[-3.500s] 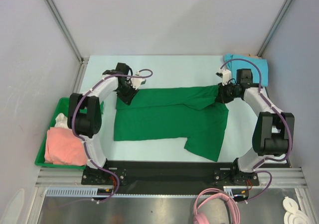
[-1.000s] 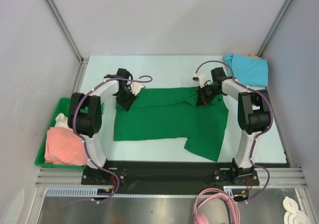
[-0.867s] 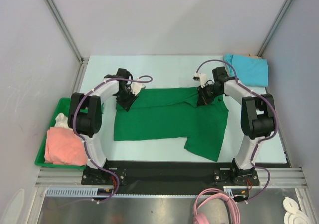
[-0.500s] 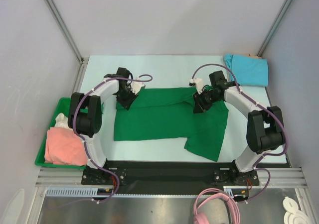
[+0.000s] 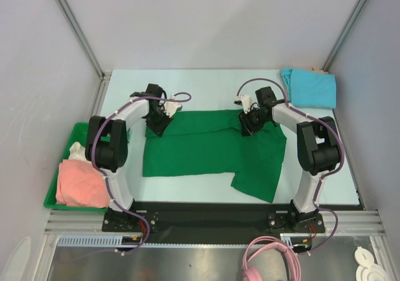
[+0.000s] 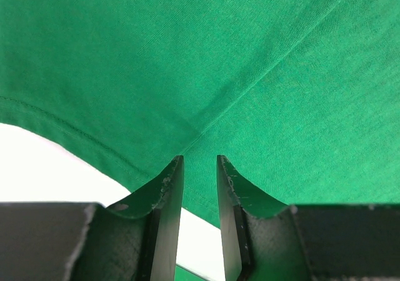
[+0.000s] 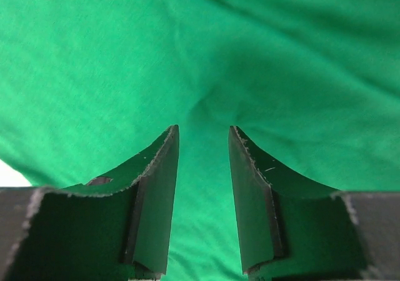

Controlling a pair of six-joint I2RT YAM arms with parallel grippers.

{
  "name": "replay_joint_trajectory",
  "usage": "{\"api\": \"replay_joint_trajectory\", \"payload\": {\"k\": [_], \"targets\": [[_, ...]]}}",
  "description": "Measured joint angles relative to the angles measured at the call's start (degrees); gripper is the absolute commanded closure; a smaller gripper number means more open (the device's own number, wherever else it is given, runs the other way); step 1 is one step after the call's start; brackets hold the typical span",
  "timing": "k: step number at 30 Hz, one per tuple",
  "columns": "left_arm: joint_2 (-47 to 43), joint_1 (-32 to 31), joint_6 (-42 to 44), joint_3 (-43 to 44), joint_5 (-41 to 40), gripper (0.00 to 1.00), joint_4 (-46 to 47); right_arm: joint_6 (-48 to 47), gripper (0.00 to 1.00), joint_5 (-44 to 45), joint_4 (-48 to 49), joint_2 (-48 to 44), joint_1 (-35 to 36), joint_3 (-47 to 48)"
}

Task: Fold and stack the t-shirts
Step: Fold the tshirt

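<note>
A green t-shirt (image 5: 206, 147) lies spread on the pale table, with its right sleeve folded in over the body. It fills both wrist views (image 6: 250, 62) (image 7: 94, 56). My left gripper (image 5: 156, 126) is low over the shirt's far left corner. Its jaws (image 6: 200, 159) stand a narrow gap apart, with the hem and bare table showing between them. My right gripper (image 5: 245, 126) is over the upper middle of the shirt, by the folded sleeve. It is open and empty (image 7: 203, 128). A folded blue t-shirt (image 5: 309, 86) lies at the far right corner.
A green tray (image 5: 51, 198) at the left edge of the table holds a pink garment (image 5: 81, 182) and a white one (image 5: 76, 150). Metal frame posts rise at the two far corners. A black rail runs along the near edge.
My right gripper carried the right sleeve leftward over the shirt's body, then opened and shifted slightly further left. The left gripper has stayed at the far left corner.
</note>
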Motion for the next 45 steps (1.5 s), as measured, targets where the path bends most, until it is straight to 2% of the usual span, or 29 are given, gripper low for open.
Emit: {"api": "replay_joint_trajectory", "payload": {"k": [16, 17, 19, 23, 26, 30, 38, 45], "targets": [[0.83, 0.0, 0.0, 0.44, 0.0, 0.68, -0.04, 0.98, 0.6, 1.18, 1.81, 5.44, 0.0, 4.17], [1.01, 0.0, -0.02, 0.57, 0.0, 0.68, -0.02, 0.98, 0.65, 1.33, 1.81, 5.44, 0.0, 4.17], [1.42, 0.0, -0.02, 0.96, 0.0, 0.68, -0.04, 0.92, 0.71, 1.62, 1.84, 5.44, 0.0, 4.2], [1.79, 0.0, -0.04, 1.64, 0.02, 0.68, -0.11, 0.9, 0.93, 2.05, 1.84, 5.44, 0.0, 4.2], [2.1, 0.0, -0.04, 2.16, 0.02, 0.68, -0.02, 0.74, 0.99, 2.82, 1.81, 5.29, 0.09, 4.2], [2.32, 0.0, -0.04, 2.36, 0.07, 0.68, 0.0, -0.13, 1.0, 4.37, 1.25, 3.21, 0.94, 3.48], [3.28, 0.0, -0.11, 3.17, 0.44, 0.67, 0.31, -1.68, 0.98, 6.54, -1.36, -6.56, 4.35, 0.96], [4.37, 0.0, -0.5, 4.63, 0.72, 0.67, 0.44, -2.27, 0.99, 7.08, -3.58, -8.96, 8.33, -4.48]]}}
